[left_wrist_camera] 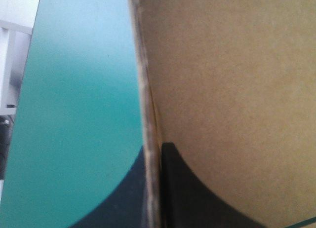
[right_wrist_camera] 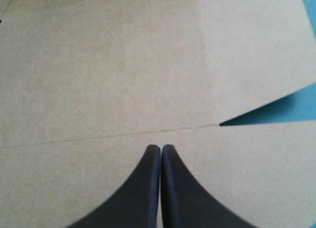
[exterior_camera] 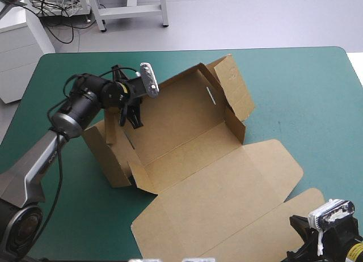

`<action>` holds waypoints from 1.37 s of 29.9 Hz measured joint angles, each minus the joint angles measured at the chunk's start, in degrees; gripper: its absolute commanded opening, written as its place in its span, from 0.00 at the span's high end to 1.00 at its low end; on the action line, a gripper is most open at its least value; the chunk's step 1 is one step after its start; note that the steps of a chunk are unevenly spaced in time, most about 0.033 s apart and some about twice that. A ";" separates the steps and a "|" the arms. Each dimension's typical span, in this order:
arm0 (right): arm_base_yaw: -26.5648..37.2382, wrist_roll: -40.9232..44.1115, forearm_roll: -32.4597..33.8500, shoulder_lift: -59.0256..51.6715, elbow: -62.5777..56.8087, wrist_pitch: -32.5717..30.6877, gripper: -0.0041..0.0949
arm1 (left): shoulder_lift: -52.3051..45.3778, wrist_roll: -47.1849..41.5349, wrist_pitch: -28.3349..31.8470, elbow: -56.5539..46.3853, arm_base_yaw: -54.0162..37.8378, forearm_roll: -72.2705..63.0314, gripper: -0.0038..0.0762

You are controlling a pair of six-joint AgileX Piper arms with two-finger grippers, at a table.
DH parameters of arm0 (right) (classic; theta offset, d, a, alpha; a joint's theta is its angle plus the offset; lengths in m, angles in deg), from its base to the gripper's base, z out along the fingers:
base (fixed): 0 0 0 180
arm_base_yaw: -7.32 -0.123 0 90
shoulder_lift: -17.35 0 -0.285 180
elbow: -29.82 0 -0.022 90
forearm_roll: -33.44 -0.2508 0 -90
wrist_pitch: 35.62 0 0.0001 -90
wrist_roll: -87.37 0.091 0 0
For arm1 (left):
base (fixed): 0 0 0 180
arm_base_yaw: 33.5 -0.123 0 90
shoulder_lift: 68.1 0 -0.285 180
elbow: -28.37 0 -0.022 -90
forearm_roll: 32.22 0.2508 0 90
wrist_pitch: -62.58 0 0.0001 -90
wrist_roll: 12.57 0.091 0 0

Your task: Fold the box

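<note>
Brown cardboard makes up a box (exterior_camera: 193,160), a cut sheet partly folded, which lies across the middle of the teal-green table cover (exterior_camera: 295,80) and reaches to the near edge. Its far wall stands raised, with a short flap turned in at the right end. Its left wall also stands up. The wide lid lies flat, spread toward the near right corner, with rounded flaps at its outer edge.

From the table's left side, the left gripper (left_wrist_camera: 155,148) reaches in to the left end of the box's raised far wall. Its two broad black fingers are pinched on that wall: the thin edge of the board runs straight up between them, one finger on the brown inner face, the other on the outer side with the teal-green cover behind it.

Near the table's near right corner sits the right gripper (right_wrist_camera: 161,148), above the flat lid. Its black fingers are pressed together into one pointed arch with nothing between them. Ahead of the tips a crease crosses the board, and a narrow wedge of teal-green shows between two lid flaps. The tips do not touch the lid.
</note>
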State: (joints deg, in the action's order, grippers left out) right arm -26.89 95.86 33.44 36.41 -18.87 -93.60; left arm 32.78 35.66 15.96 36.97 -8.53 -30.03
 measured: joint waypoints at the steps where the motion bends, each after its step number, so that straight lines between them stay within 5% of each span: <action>1: 0.00 0.00 0.00 0.00 0.00 0.07 0.97 | 0.32 -0.06 0.42 0.00 1.45 1.78 0.96; 17: 0.00 0.00 0.00 0.00 0.00 0.29 0.97 | -1.53 -1.34 8.53 -2.12 16.10 19.99 0.96; 35: 0.00 0.00 0.00 0.00 0.00 0.29 0.97 | -13.18 -27.31 20.71 -25.11 23.23 50.73 0.96; 38: 0.00 0.00 0.00 0.00 0.00 0.29 0.89 | -13.19 -32.49 21.05 -25.68 23.25 54.22 0.96; 41: 0.00 -0.33 0.00 0.00 0.00 0.29 0.68 | -13.14 -35.49 20.92 -25.83 23.25 56.68 0.96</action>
State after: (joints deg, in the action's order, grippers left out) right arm -26.89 95.53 33.44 36.41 -18.87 -93.31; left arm 19.64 0.18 36.88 11.14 14.72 26.65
